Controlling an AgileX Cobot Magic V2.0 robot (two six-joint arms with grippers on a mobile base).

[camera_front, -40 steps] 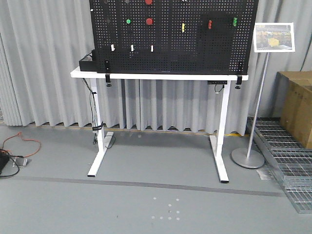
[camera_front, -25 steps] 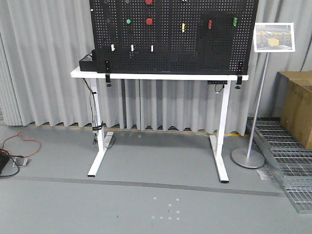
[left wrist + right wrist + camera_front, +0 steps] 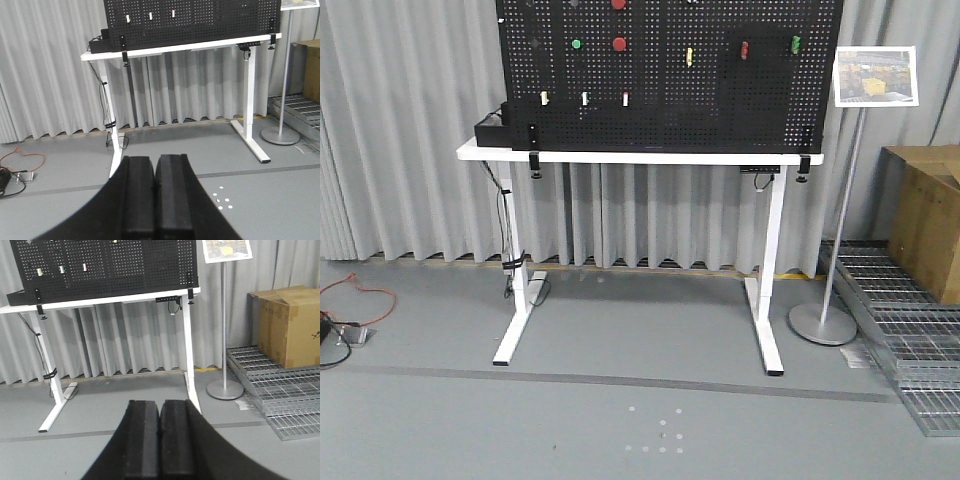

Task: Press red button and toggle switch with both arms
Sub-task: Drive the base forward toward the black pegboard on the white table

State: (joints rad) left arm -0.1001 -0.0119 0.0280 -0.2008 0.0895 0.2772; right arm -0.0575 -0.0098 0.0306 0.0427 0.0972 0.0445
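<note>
Black left claw (image 3: 156, 161) and right claw (image 3: 160, 404), jaws together, face pegboard (image 3: 215, 20).

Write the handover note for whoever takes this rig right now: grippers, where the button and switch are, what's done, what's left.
Grippers: the left gripper is shut and empty; the right gripper is shut and empty. Both point at the table from well back.
Things: the pegboard stands on the table. Two red buttons sit near its top, one below the other, which is cut by the frame edge; which is larger I cannot tell. The toggle switch is too small to pick out.
Done: nothing that shows.
Left: approach, press the button, flip the switch.
</note>
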